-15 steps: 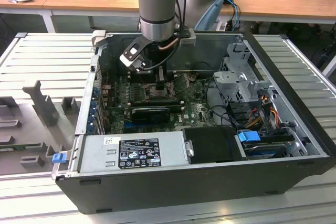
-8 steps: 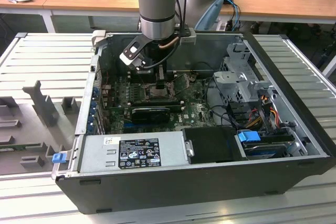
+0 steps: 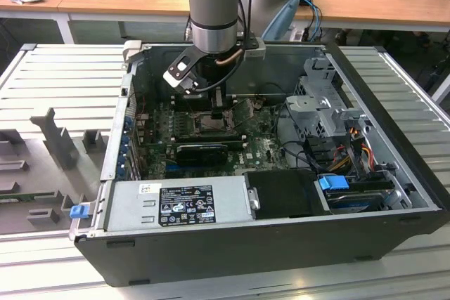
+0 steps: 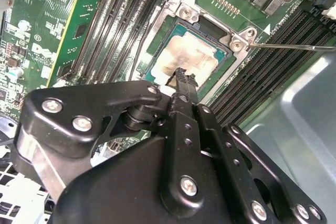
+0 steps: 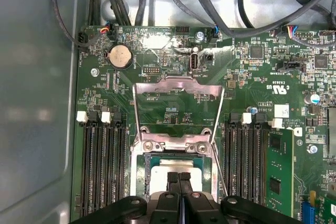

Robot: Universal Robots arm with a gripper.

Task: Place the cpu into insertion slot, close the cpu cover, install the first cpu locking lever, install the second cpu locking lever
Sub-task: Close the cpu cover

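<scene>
Because the hinged silver-grey metal cpu cover point(image 5: 178, 85) stands tipped back, the square black insertion slot point(image 5: 142, 174) lies open, flat silver cpu point(image 4: 189, 56) seated; the black gripper point(image 5: 178, 176), pinched together and empty, hangs close over it.

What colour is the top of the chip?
The cpu is dull silver, clearest in the second wrist view.

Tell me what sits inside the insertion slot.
The cpu lies inside the insertion slot. The shut gripper covers part of it, and the contacts beneath cannot be seen.

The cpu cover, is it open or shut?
Open: the cpu cover stands swung back from the insertion slot, leaving the cpu bare.
</scene>
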